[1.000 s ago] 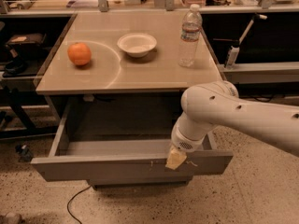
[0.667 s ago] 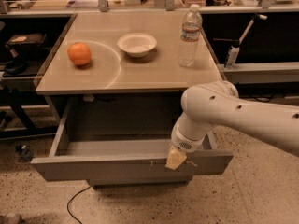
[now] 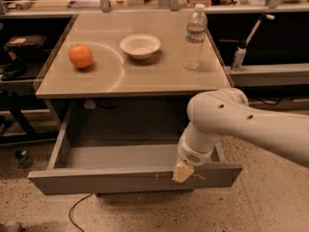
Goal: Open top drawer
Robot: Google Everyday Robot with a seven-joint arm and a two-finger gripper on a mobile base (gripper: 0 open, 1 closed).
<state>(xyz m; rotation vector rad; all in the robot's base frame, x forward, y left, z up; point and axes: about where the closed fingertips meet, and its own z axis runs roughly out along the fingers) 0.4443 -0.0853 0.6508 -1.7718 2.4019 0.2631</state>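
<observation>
Arm (image 3: 251,124) angles down — jaws at front edge of top drawer (image 3: 96,180); grip unclear.

A workshop or lab: cluttered tool benches (image 3: 63,1) behind the table (image 3: 159,76), speckled floor (image 3: 270,202), pincer (image 3: 182,172) at the top drawer (image 3: 96,180).

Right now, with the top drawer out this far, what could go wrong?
The gripper is at the front edge of the top drawer, right of centre: more pull may skew it or run it off its slides. A jolt could topple the upright water bottle near the right edge of the table.
</observation>
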